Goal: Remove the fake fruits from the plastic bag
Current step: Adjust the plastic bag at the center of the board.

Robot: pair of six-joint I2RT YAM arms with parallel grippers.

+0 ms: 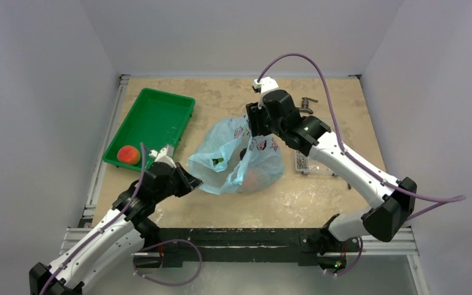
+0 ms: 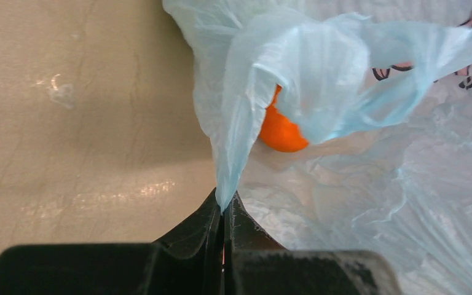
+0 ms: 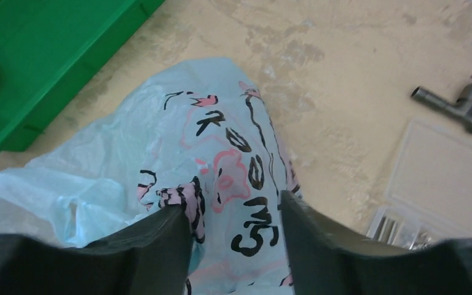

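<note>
While the left fingers (image 2: 224,206) are pressed together on a thin fold of the plastic bag (image 2: 319,67) at its near-left corner, the right fingers (image 3: 236,206) hang spread apart over the printed far-right side of the bag, film showing in the gap between them; whether they touch it I cannot tell. Seen from above, the bag lies slack on the counter (image 1: 319,203) between the two arms, stretched roughly on a diagonal from the left pinch up toward the right wrist. One red-peach fruit (image 1: 128,155) already sits in the green tray (image 1: 153,117), well apart from the bag. The orange fruit (image 2: 281,130) is inside, just beyond the pinched fold and a little right of it in the left wrist view, half hidden by a flap of film. A bit of green (image 1: 217,161) shows at the dark mouth near the bag's middle, likely the green fruit; the dark one is visible beside it. The right arm looks the free one, so the reach would probably be its own, and the visible fruits lie on the near side of its fingers, toward the left arm, so it must come back and down into the mouth
</note>
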